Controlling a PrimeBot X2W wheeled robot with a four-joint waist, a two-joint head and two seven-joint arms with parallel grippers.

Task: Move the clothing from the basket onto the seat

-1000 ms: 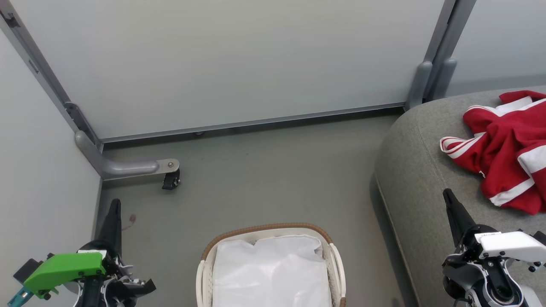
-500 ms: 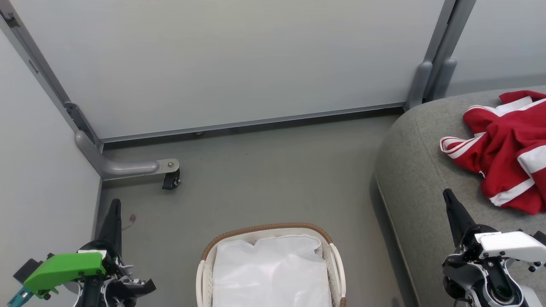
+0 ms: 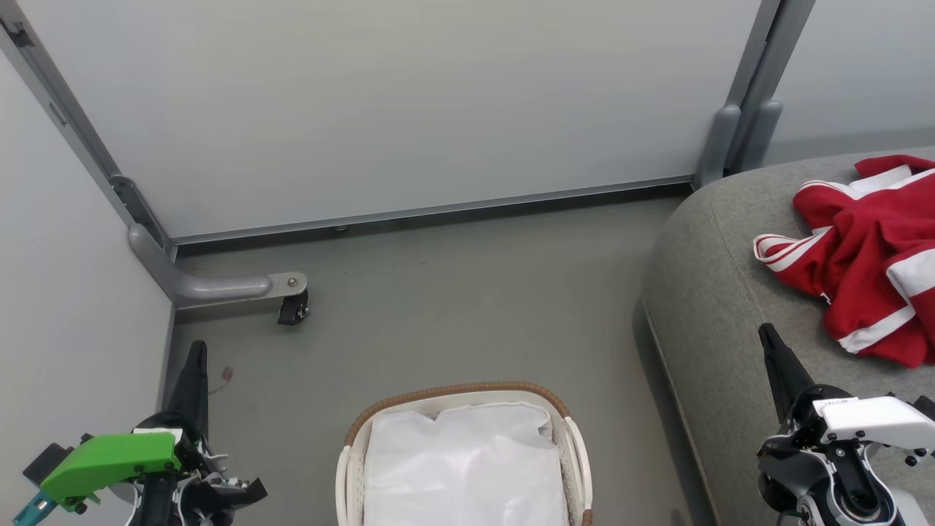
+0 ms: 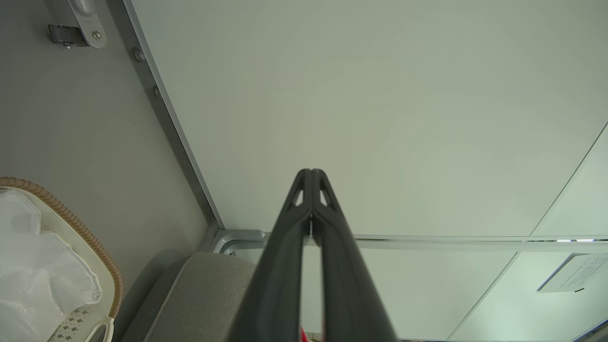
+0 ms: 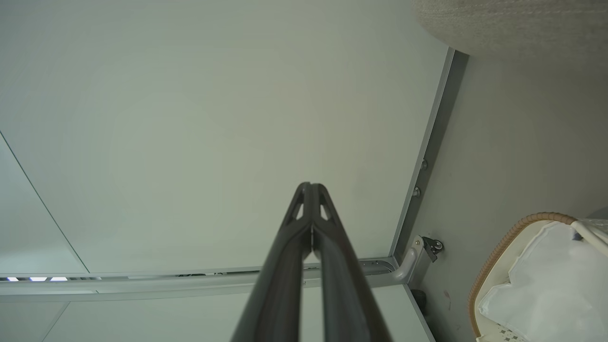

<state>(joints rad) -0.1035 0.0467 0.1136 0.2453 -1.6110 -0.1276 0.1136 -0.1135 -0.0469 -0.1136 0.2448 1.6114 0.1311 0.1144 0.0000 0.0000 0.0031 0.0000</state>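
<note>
The red clothing point(image 3: 865, 252) with white striped trim lies crumpled on the grey seat point(image 3: 719, 307) at the right of the head view. The white basket point(image 3: 456, 392) with a brown woven rim stands on the floor at the bottom centre, holding just its white liner point(image 3: 467, 467). My left gripper point(image 3: 196, 351) is at the lower left, shut and empty. At the lower right, over the seat's front edge, my right gripper point(image 3: 767, 334) is shut and empty too. Each wrist view shows its fingertips pressed together, left gripper point(image 4: 311, 172) and right gripper point(image 5: 310, 185).
Pale partition panels point(image 3: 409, 102) close off the back and left side. A grey metal foot with a black caster point(image 3: 292, 307) juts onto the grey floor point(image 3: 467, 299) near the left. The seat's rounded end bounds the floor on the right.
</note>
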